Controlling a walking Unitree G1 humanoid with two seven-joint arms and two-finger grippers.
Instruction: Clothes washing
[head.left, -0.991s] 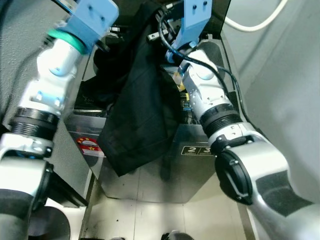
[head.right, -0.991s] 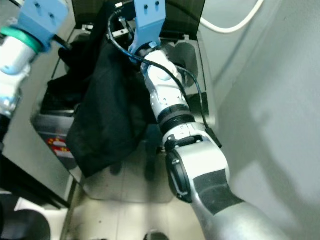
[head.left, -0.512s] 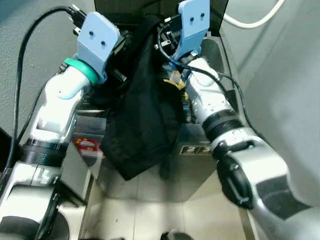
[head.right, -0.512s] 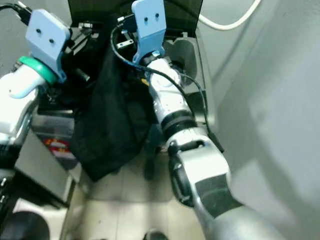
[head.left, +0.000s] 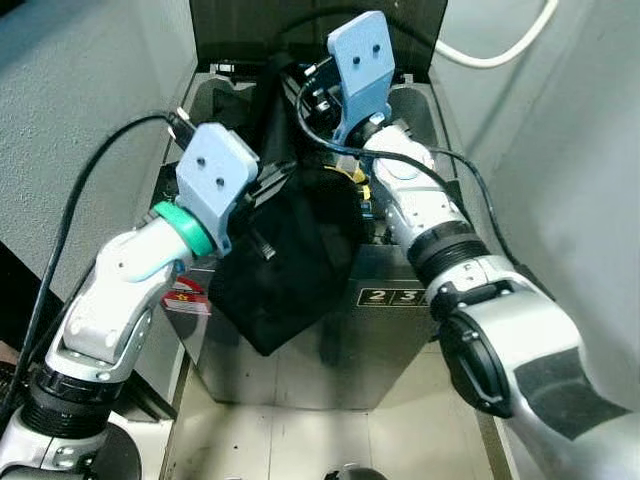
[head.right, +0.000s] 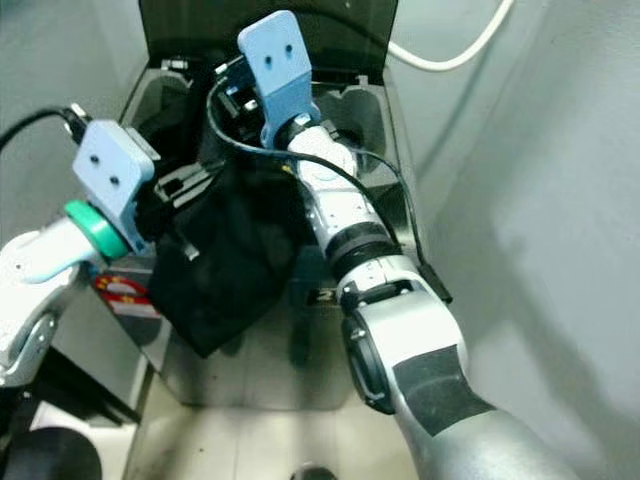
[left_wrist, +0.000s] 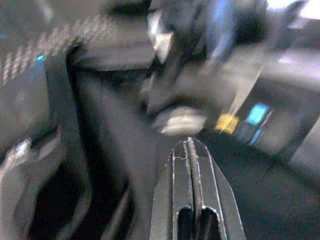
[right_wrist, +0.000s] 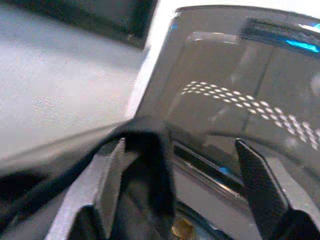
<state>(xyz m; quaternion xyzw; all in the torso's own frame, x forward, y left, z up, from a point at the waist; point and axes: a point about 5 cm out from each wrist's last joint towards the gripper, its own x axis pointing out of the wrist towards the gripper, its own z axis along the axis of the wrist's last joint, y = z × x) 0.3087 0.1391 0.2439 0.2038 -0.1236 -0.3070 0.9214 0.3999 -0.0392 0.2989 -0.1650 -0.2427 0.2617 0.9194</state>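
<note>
Now the left gripper (head.left: 262, 190) sits lower and nearer the frame's centre than a second ago, when it was up in the upper left corner. It presses against the garment (head.left: 285, 255) at the washer (head.left: 390, 330) rim. In the left wrist view its two black fingers (left_wrist: 189, 200) lie flat together with no cloth between them. The right gripper (right_wrist: 185, 180) is at the top centre, over the open tub, its fingers spread wide; a dark fold rises against one finger (right_wrist: 112, 172) without being pinched.

So neither gripper seems to have a real hold, and the loading is only partway done.

The garment is black, limp and creased. Its upper part is bunched over the tub mouth, while a broad flap hangs down the washer's steel front, in the middle of the frame, above the floor.
</note>
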